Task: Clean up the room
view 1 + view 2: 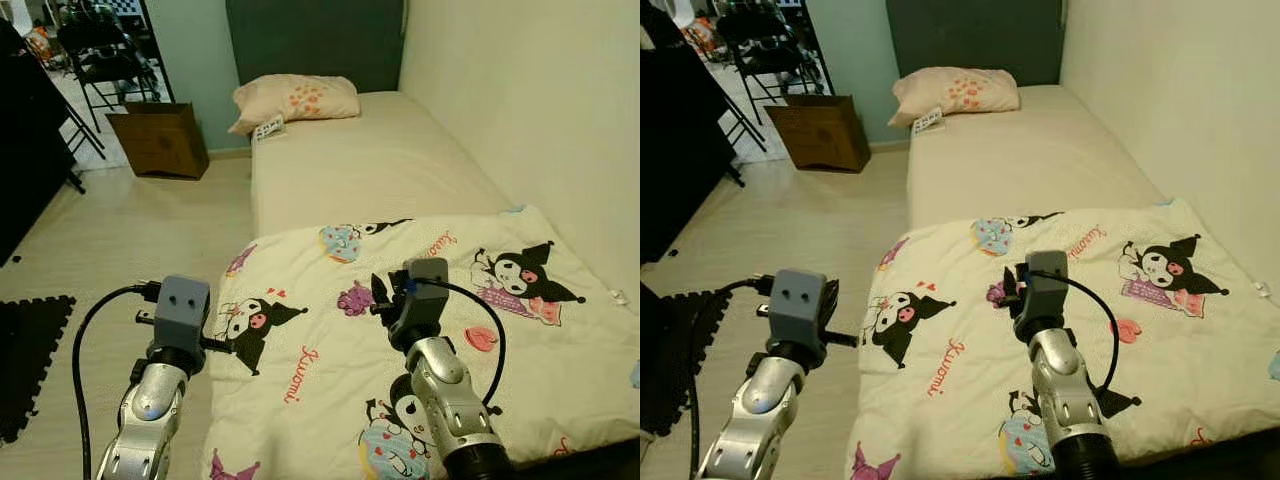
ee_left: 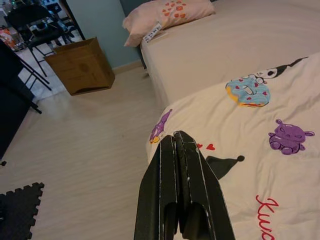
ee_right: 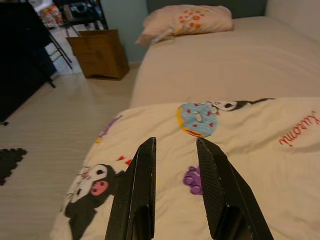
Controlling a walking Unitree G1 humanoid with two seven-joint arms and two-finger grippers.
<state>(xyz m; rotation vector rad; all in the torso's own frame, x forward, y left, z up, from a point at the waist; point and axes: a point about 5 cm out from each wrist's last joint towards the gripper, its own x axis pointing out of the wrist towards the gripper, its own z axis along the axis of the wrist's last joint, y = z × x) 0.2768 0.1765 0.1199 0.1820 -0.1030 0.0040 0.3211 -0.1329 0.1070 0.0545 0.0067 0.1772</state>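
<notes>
Blanket (image 1: 420, 330), soft, light and limp, lies spread over the foot of the bed (image 1: 380, 160), best pinched at its near edge; left tool (image 2: 182, 150) is pressed together, right tool (image 3: 175, 150) spread above it.

Bed (image 1: 400, 150): pillow (image 1: 296, 100) at head, cartoon blanket (image 1: 420, 330) over foot. Floor (image 1: 150, 230): cardboard box (image 1: 160, 140).

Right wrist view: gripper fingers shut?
No. The right gripper has its two black fingers spread, with the printed blanket visible in the gap between them.
</notes>
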